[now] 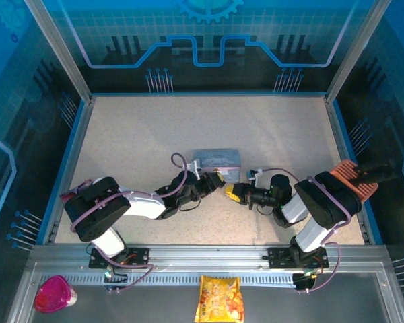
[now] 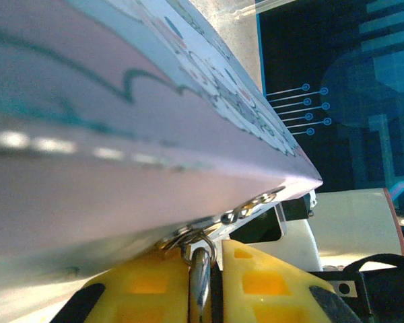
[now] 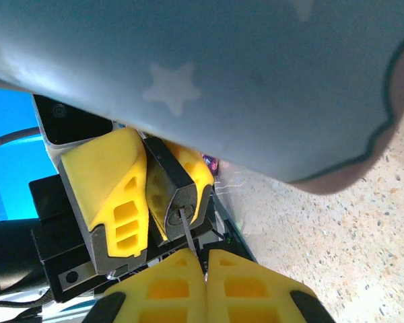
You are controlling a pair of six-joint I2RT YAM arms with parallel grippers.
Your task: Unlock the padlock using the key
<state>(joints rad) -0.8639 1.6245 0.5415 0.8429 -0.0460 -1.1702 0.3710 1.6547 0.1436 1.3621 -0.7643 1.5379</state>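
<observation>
In the right wrist view the dark padlock [image 3: 170, 192] sits clamped between the yellow fingers [image 3: 111, 188] of my left gripper, its keyhole facing me. The thin grey key [image 3: 189, 232] runs from my right gripper [image 3: 205, 259], shut on it, up to the keyhole, its tip at or in the hole. Seen from the left wrist, my left gripper [image 2: 209, 254] is shut on a silvery part of the padlock [image 2: 200, 272], which hooks through small rings on the pale blue tin [image 2: 87, 134]. From above, both grippers [image 1: 219, 180] [image 1: 234, 193] meet just in front of the tin [image 1: 217, 160].
The tin [image 3: 222, 81] is close behind both grippers. An orange ribbed piece [image 1: 353, 178] lies at the table's right edge. A yellow snack bag [image 1: 219, 299] and a pink object [image 1: 54, 294] rest on the metal ledge before the arm bases. Speckled table [image 1: 155, 128] stretches behind.
</observation>
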